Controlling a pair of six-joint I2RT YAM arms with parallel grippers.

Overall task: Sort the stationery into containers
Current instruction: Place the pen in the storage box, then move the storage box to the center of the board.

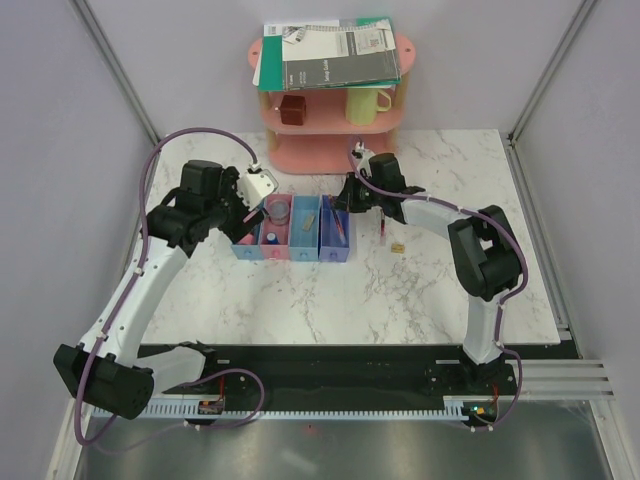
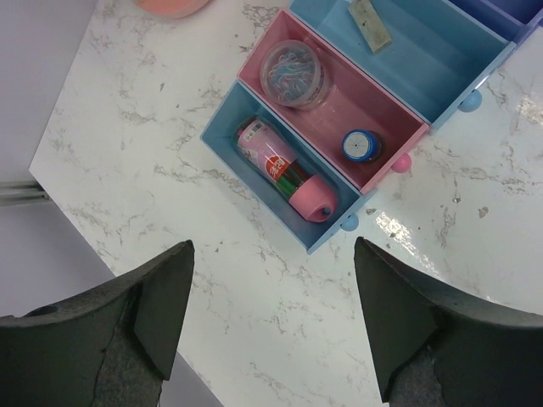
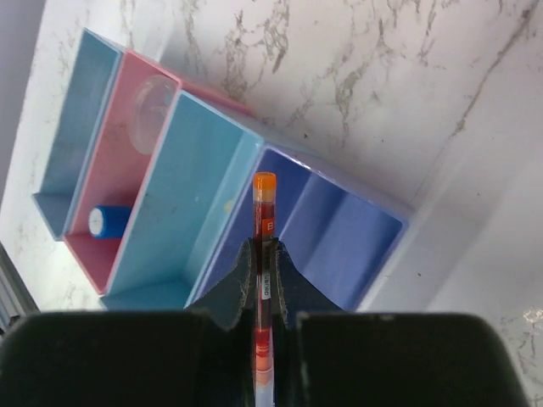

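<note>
By the look of the tray row (image 1: 306, 245), most of the sorting is done. The pink cylinder (image 2: 284, 174) lies in its blue tray (image 2: 227, 140), the disc (image 2: 293, 72) and blue-capped tube (image 2: 363, 146) in the pink tray (image 2: 373, 110), and a tan block (image 2: 369, 21) in the light blue tray (image 2: 424, 51). The right gripper (image 3: 265, 275) pinches a red pen (image 3: 264, 212) above the violet tray (image 3: 339, 231). The left gripper (image 2: 271, 314) hovers spread and empty beside the row's blue end. Right of the row, a second pen (image 1: 383, 232) and a small block (image 1: 398, 245) lie on the table (image 1: 300, 300), not yet sorted.

4 joined trays (image 1: 305, 253) in a row. Blue tray (image 2: 227, 119): pink cylinder (image 2: 284, 170) lying flat. Pink tray (image 2: 356, 102): round disc (image 2: 293, 72) & blue-capped tube (image 2: 362, 144) standing up. Light blue tray (image 2: 424, 59): tan block (image 2: 371, 24). One red pen (image 3: 265, 229) is held above the violet-blue tray (image 3: 339, 246) edge. 2nd red pen (image 1: 384, 232) & a small tan bit (image 1: 398, 246) lie just right of the trays.
</note>
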